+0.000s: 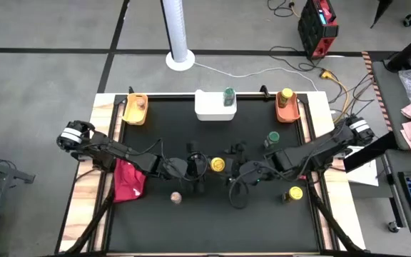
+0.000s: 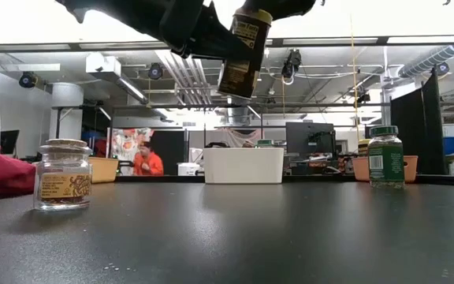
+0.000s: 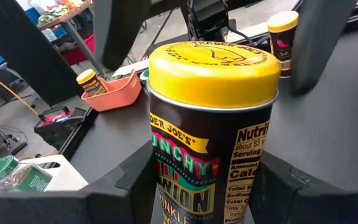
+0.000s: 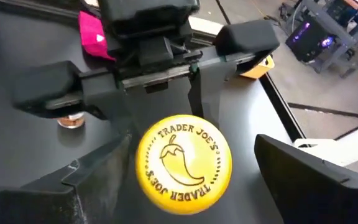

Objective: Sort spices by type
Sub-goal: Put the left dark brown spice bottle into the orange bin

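A: What is hard to make out?

B: From above, both arms crowd the middle of the worktop [image 1: 262, 228], so the grip is hidden there. The level view cuts both arms off at the top.

A: And the wrist views?

B: The left gripper [image 1: 200, 168] has its fingers closed on the yellow-lidded jar [image 3: 211, 118], whose base runs out of frame. The jar hangs tilted in the air above the worktop's middle. The right gripper [image 1: 235, 170] sits over the lid with its fingers spread wide, a clear gap on 1 side.

A: Containers?

B: 3 along the far edge. The yellow tray [image 1: 129, 114] in the far-left corner holds 1 brown-lidded jar [image 1: 141, 102]. The white tray [image 1: 209, 111] at mid-edge holds 1 green-lidded jar [image 1: 228, 96]. The orange tray [image 1: 285, 114] in the far-right corner holds 1 yellow-topped jar [image 1: 286, 94].

A: Loose ones?

B: A green-capped jar [image 1: 273, 138] and a yellow-capped jar [image 1: 295, 193] near the right edge, a brown-capped jar [image 1: 176, 197] left of centre, and a red cloth [image 1: 129, 180] at the left edge.
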Tool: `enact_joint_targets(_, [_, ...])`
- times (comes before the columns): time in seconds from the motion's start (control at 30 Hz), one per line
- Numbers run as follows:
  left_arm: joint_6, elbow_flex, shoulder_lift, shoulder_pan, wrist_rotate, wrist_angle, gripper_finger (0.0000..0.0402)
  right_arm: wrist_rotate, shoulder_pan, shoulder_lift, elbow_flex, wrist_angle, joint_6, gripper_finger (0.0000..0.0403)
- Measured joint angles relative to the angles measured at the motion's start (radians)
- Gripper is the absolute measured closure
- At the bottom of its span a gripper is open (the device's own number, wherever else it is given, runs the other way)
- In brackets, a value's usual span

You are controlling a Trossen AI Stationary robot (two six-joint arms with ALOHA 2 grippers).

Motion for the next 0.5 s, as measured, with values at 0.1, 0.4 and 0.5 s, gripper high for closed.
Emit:
enact_joint_targets(0.1, [0.0, 0.0, 0.0, -0.003, -0.001, 0.002, 0.0229, -0.002, -0.019, 0.017, 0.009, -0.032, 0.034, 0.0059])
enact_joint_targets(0.4, [0.002, 0.0, -0.002, -0.003, 0.001, 0.009, 0.0229, -0.009, -0.028, 0.018, 0.01, -0.033, 0.041, 0.0087])
enact_joint_targets(0.5, [0.008, 0.0, -0.002, -0.003, 0.005, 0.014, 0.0229, -0.025, -0.03, 0.018, 0.01, -0.033, 0.041, 0.0109])
